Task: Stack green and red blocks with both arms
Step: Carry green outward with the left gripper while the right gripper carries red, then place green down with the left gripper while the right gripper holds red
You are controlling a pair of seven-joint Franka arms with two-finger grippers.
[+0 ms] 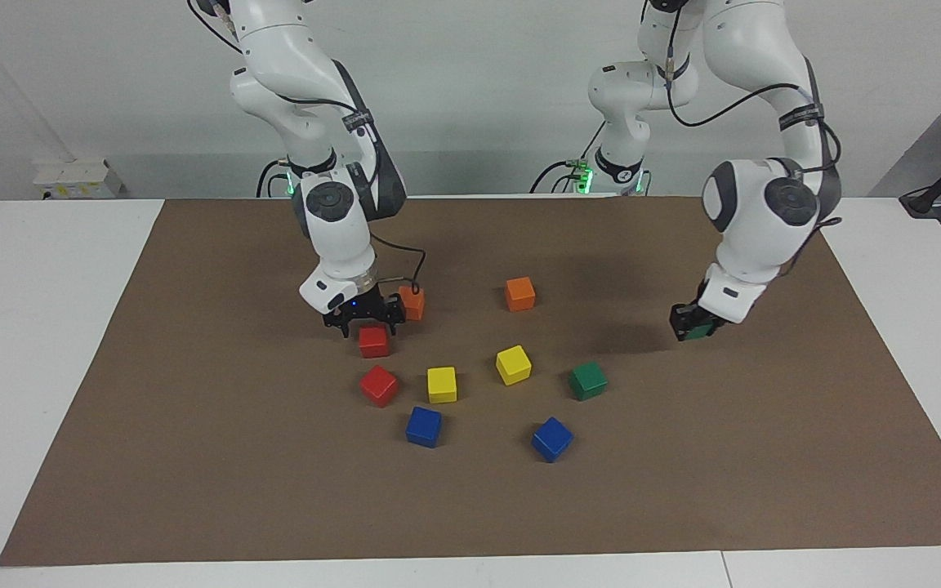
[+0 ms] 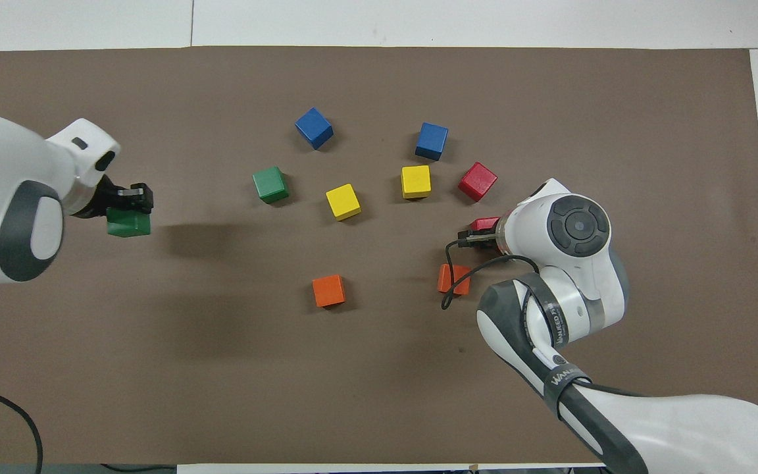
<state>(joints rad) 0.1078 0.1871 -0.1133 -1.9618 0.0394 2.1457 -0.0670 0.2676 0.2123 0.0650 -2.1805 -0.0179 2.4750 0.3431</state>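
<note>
My left gripper is shut on a dark green block, held well above the mat toward the left arm's end of the table. The other green block lies on the mat beside a yellow cube. My right gripper is low over a red block, open, a finger on each side of its top. The overhead view shows only a sliver of that block. A second red block lies farther from the robots.
A brown mat covers the table. Two orange cubes lie nearest the robots, one right beside the right gripper. Two yellow cubes and two blue cubes lie farther out.
</note>
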